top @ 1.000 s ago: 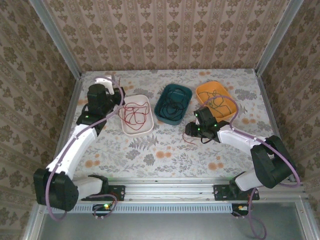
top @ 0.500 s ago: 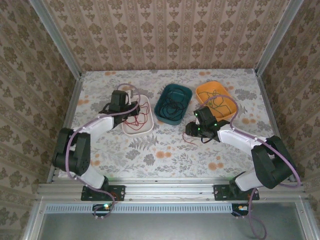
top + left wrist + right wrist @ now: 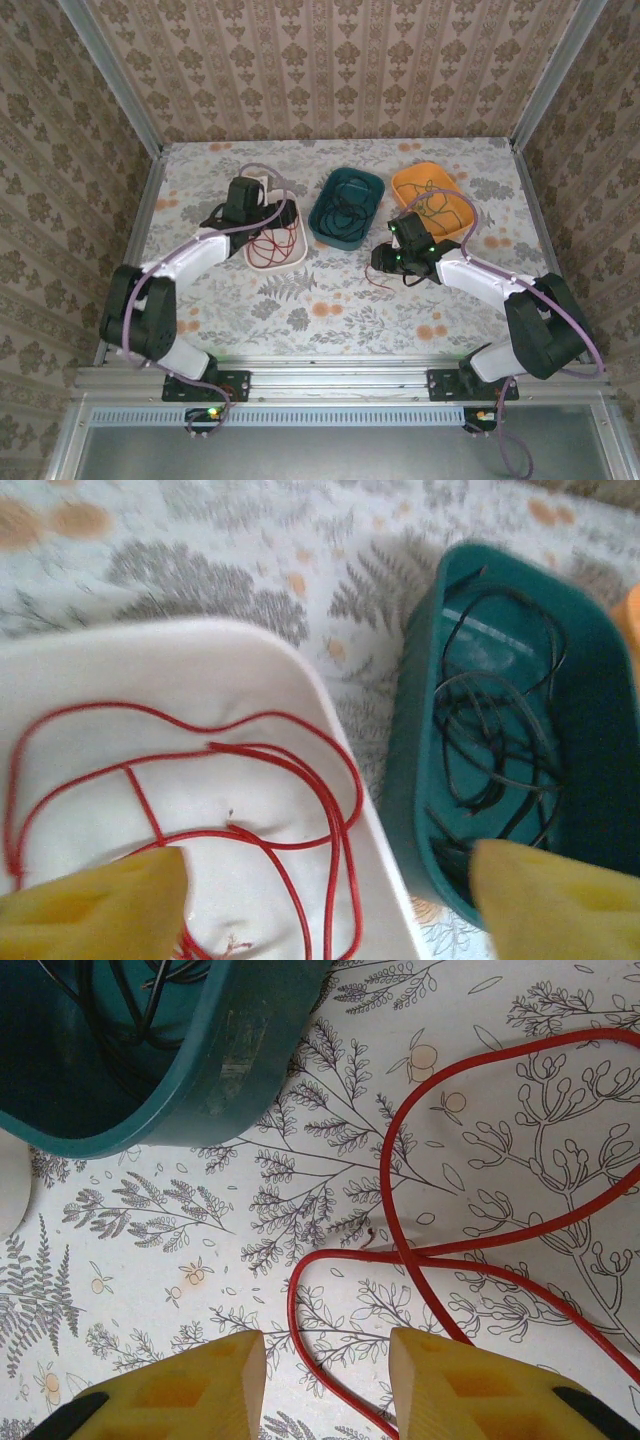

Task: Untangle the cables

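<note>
From above, the left tool hangs over the white tray, which holds a coiled red cable. The right tool sits low by the teal tray, above a loose red cable on the tabletop.

In the left wrist view its fingers stand wide apart and empty, and black cables lie in the teal tray.

In the right wrist view its fingers are parted and empty, with the loose red cable just ahead.
</note>
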Controlling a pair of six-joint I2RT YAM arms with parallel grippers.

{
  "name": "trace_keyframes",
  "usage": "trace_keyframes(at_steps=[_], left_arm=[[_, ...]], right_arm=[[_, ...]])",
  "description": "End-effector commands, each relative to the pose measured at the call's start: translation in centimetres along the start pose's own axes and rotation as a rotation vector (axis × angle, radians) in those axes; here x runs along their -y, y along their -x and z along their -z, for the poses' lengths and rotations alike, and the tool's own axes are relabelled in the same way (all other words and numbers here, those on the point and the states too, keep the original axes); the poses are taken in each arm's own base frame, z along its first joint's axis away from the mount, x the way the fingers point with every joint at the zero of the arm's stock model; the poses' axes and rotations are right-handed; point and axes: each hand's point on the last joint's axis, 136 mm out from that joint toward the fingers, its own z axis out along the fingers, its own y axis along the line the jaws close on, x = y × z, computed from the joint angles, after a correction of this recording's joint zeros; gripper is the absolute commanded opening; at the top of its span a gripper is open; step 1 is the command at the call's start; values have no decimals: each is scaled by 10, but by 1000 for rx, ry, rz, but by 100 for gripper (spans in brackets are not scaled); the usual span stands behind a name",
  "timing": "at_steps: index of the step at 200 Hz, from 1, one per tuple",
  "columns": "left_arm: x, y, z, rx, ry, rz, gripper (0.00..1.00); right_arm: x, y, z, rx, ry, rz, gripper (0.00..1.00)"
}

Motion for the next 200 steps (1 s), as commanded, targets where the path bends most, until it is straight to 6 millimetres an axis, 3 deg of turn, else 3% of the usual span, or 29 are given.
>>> trace_keyframes(at_steps=[1,24,47,97,115,133,146,163,175,186,200], left_arm=[[-1,17,33,80,138,-102,88],[7,28,54,148,182,-147,96],[31,23,56,130,59,-144,97],[121,-12,36,-23,-316,-154,97],[144,-29,21,-76,-358,-181,97],[159,-44,6,-117,-365,-198,97],[167,-54,-3,-147,-370,-208,96],[171,-68,-15,-200,-360,-230,96],[174,-76,-20,-229,-350,-259,96],[176,-83,-23,-248,-335,-287,96],[183,-91,-26,-263,-339,-311,96]], right_arm=[[4,3,3,13,-19,1,39],[7,3,0,14,-33,-5,39],[8,5,-2,13,-45,0,39],[29,3,-6,-23,-167,32,38],[18,-6,-12,-65,-94,40,30],[-3,-19,-16,-115,32,44,17],[-20,-28,-16,-151,124,63,14],[-38,-37,-12,-170,218,113,14],[-42,-37,-6,-159,239,132,21],[-38,-32,-1,-130,218,133,30],[-23,-18,10,-43,153,117,34]])
